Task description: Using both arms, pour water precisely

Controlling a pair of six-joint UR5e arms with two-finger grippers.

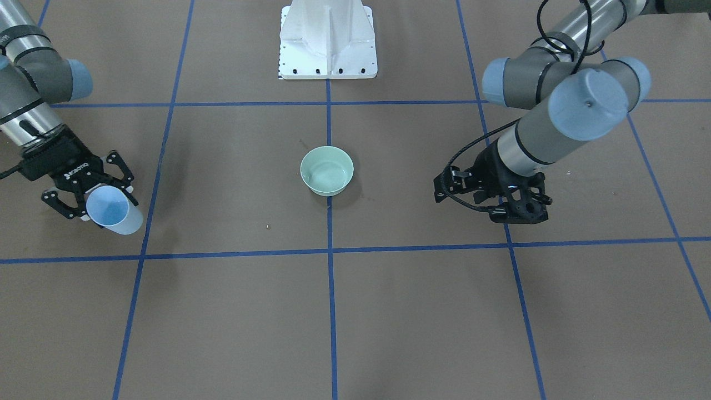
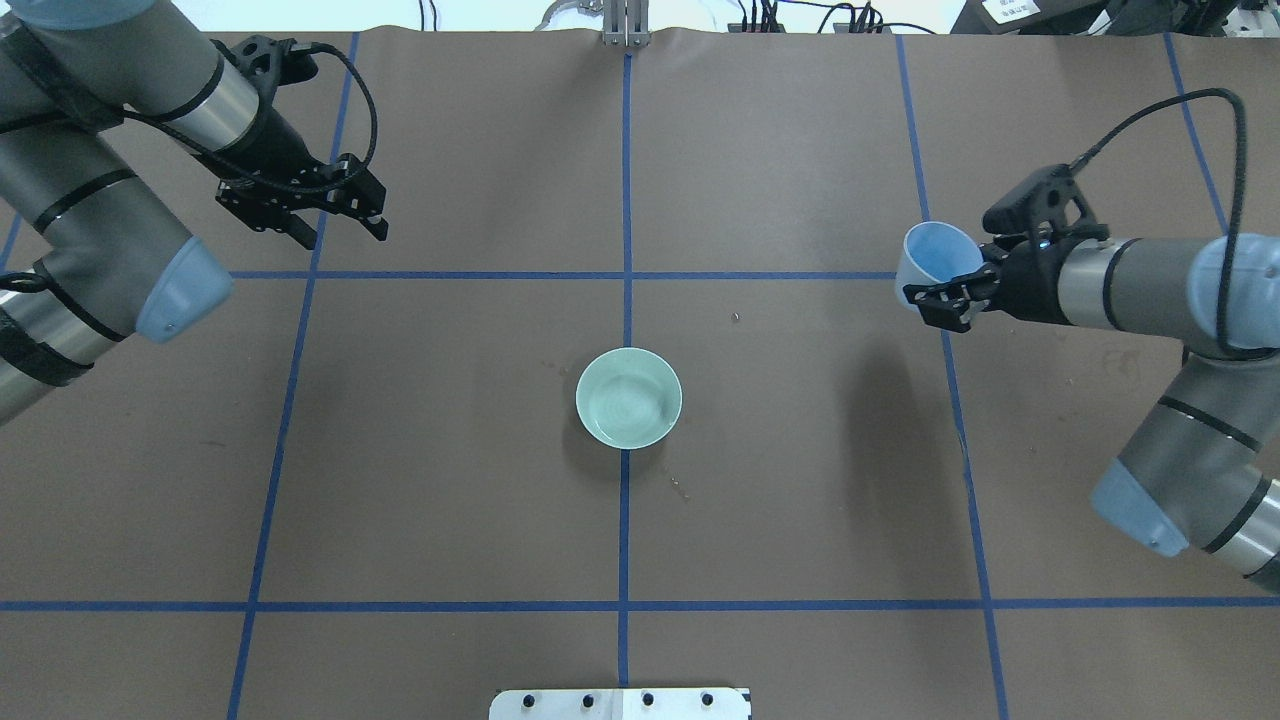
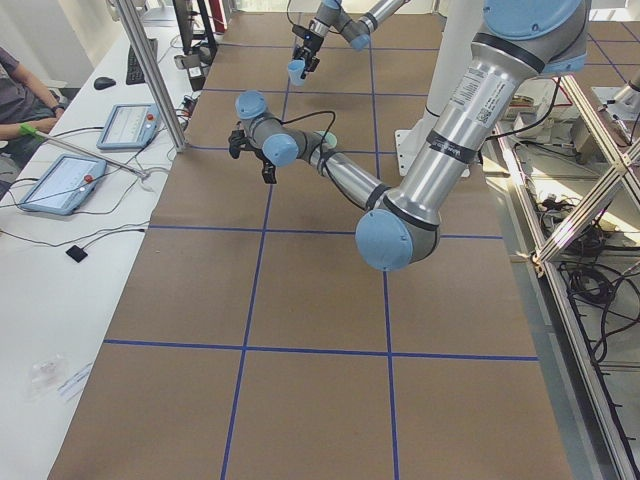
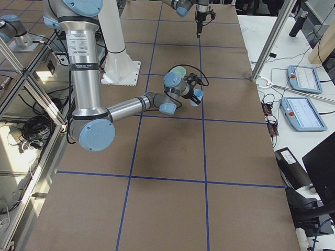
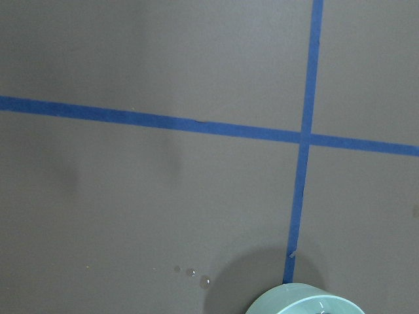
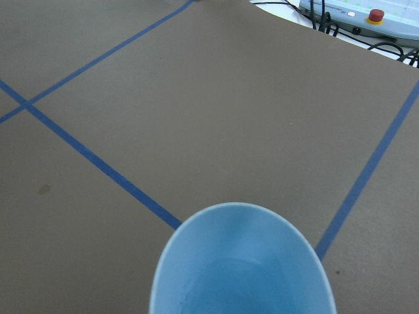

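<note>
1. Clasping a light-blue cup (image 1: 119,219) between both fingers of the right gripper (image 1: 91,195), hung at the left edge of the front-facing view, with the cup's mouth tipped toward the camera.
2. Showed the water (image 6: 239,291) as a shallow pool low inside that cup, at the bottom centre of the right wrist view.
3. Found the left gripper (image 2: 338,228) spread open and empty at the upper left of the overhead view, above the brown table (image 2: 800,500).
4. Placed a mint-green bowl (image 2: 628,397) upright at the centre of the overhead view, on a blue tape line (image 2: 625,200), between the two grippers and well apart from each.
5. Caught faint rings inside the bowl; could not tell whether liquid lay there.
6. Spotted a few small droplets (image 5: 193,271) on the table near the bowl's rim, at the bottom of the left wrist view.
</note>
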